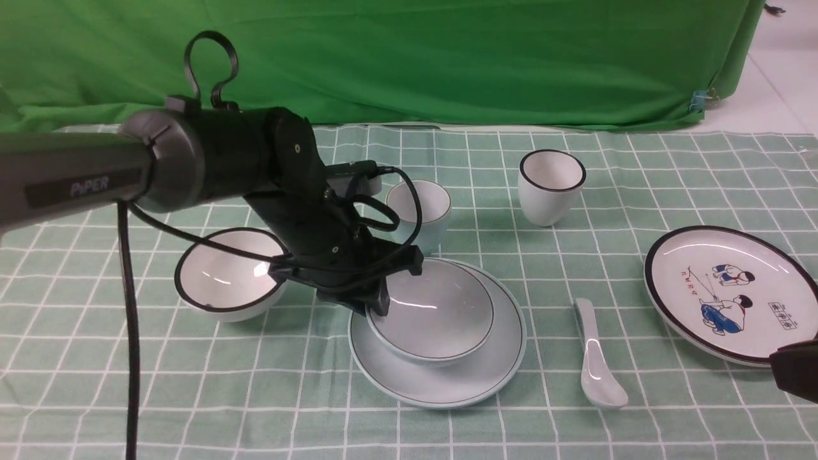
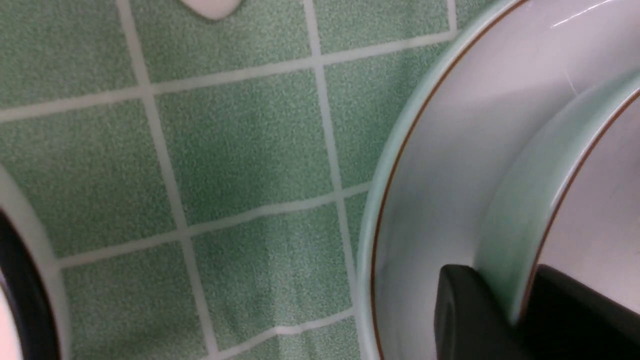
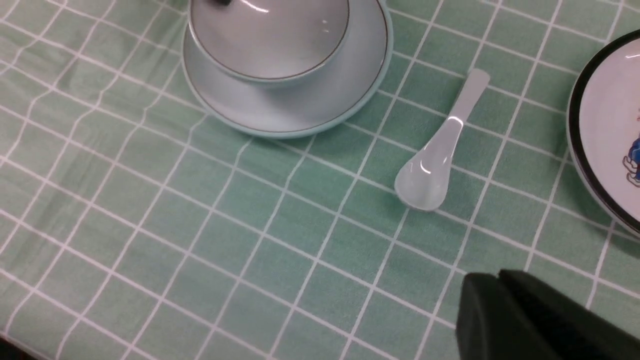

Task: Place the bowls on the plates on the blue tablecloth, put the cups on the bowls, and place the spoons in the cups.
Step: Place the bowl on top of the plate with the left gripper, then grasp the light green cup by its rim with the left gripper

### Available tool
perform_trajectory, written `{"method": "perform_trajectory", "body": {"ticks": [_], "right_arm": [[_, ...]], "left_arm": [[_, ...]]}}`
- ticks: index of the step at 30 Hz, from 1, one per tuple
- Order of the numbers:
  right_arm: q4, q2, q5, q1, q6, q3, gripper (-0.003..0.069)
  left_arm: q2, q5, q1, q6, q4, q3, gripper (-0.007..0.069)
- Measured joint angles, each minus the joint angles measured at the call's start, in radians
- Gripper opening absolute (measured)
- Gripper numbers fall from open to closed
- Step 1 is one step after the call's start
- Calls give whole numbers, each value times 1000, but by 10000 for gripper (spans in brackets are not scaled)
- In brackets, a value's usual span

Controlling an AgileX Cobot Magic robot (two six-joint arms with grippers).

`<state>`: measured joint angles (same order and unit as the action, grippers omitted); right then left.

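On the blue tablecloth (image 1: 192,383) the pale blue bowl (image 1: 441,313) sits in the pale blue plate (image 1: 447,383). My left gripper (image 1: 377,300) straddles that bowl's near-left rim. In the left wrist view one finger is outside the wall (image 2: 530,175), the other inside, and the wall fills the gap of the gripper (image 2: 515,310). The white bowl (image 1: 227,275) lies to the left. The pale blue cup (image 1: 425,207) and white cup (image 1: 551,185) stand behind. A pale spoon (image 1: 597,364) lies between the plates. The white cartoon plate (image 1: 690,255) is bare. My right gripper (image 3: 497,285) hovers shut and empty near it.
A plain green cloth (image 1: 409,57) hangs as a backdrop behind the table. The left arm and its cable reach in from the left over the white bowl. The right gripper's tip (image 1: 795,377) shows at the front right edge beside the cartoon plate.
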<state>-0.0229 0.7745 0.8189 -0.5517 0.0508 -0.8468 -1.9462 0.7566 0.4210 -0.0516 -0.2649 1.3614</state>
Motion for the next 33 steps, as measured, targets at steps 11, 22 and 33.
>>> {"method": "perform_trajectory", "body": {"ticks": [11,22,33], "right_arm": [[1,0,-22,0,-12,0,67],[4,0,-26,0,-13,0,69],[23,0,-27,0,-19,0,73]], "left_arm": [[1,125,-4,-122,171,253,503],[-225,169,-33,-191,227,604,516],[-358,181,-36,-218,222,666,389]]}}
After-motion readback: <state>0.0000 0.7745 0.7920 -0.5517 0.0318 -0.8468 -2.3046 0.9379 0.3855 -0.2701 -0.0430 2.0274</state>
